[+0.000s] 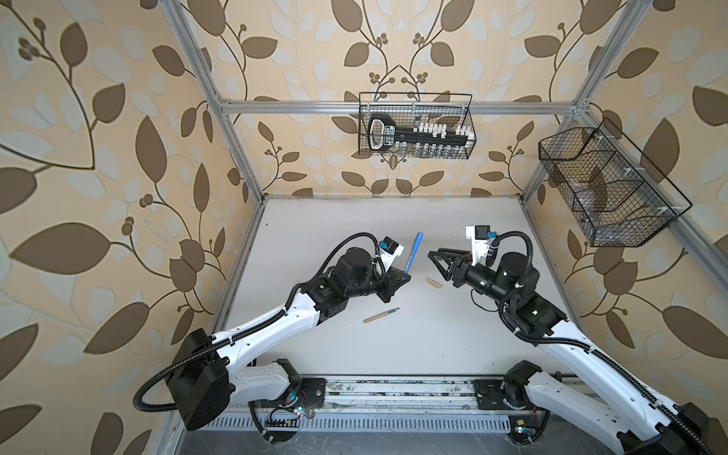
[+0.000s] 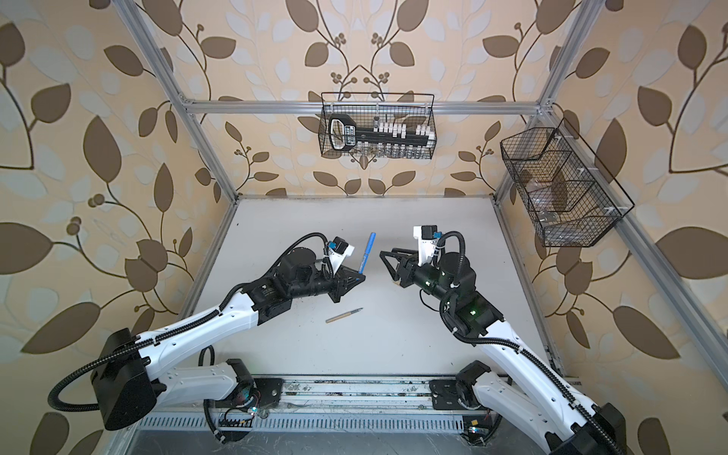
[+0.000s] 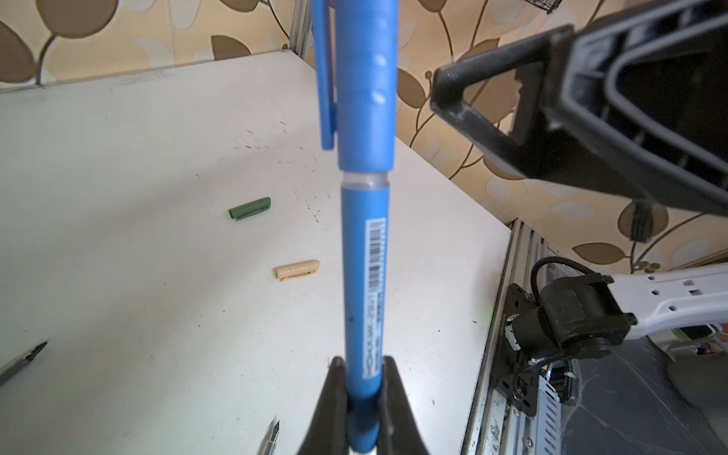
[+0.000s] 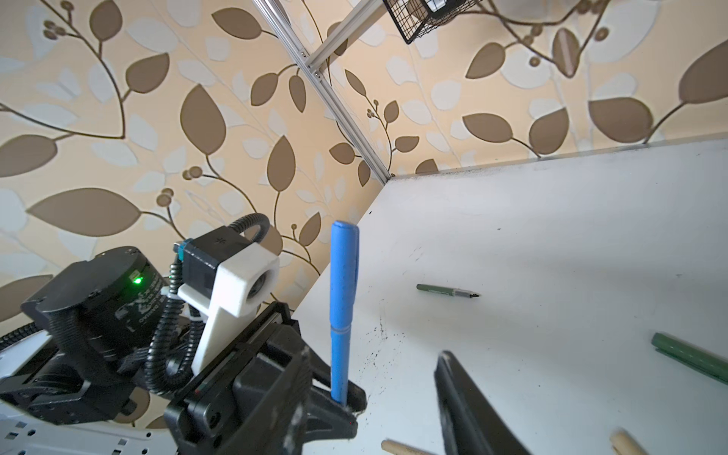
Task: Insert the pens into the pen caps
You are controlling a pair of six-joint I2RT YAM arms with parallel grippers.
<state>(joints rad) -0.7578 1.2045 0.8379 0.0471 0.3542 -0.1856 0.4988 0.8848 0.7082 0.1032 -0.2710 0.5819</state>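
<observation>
Left gripper (image 1: pixel 402 278): clamped on the lower end of the blue pen (image 3: pixel 364 275), holding it upright above the table (image 1: pixel 453 335).
Blue cap (image 3: pixel 366 98): sits over the pen's upper end. A clear ring shows between cap and barrel, so I cannot tell whether it is fully home.
Right gripper (image 1: pixel 435 255): jaws apart and empty, just beside the cap without touching it.
Step in hand: this looks like taking hold of the blue cap to seat it. The right gripper should move in to the cap and close on it while the left grip stays firm. If the ring is a gap, the cap should then be pressed along the pen's axis.
Tan pen (image 1: pixel 381 316): uncapped, flat on the table in front of the left gripper.
Tan cap (image 1: pixel 434 281): flat on the table, apart from its pen, well below the right gripper.
Green cap (image 3: pixel 250 208): flat on the table near the tan cap, seen in the left wrist view.
Green pen (image 4: pixel 447 290): uncapped, well apart, seen in the right wrist view.
In the way: the blue cap is the closest thing to the right gripper, so a sweep could knock it.
</observation>
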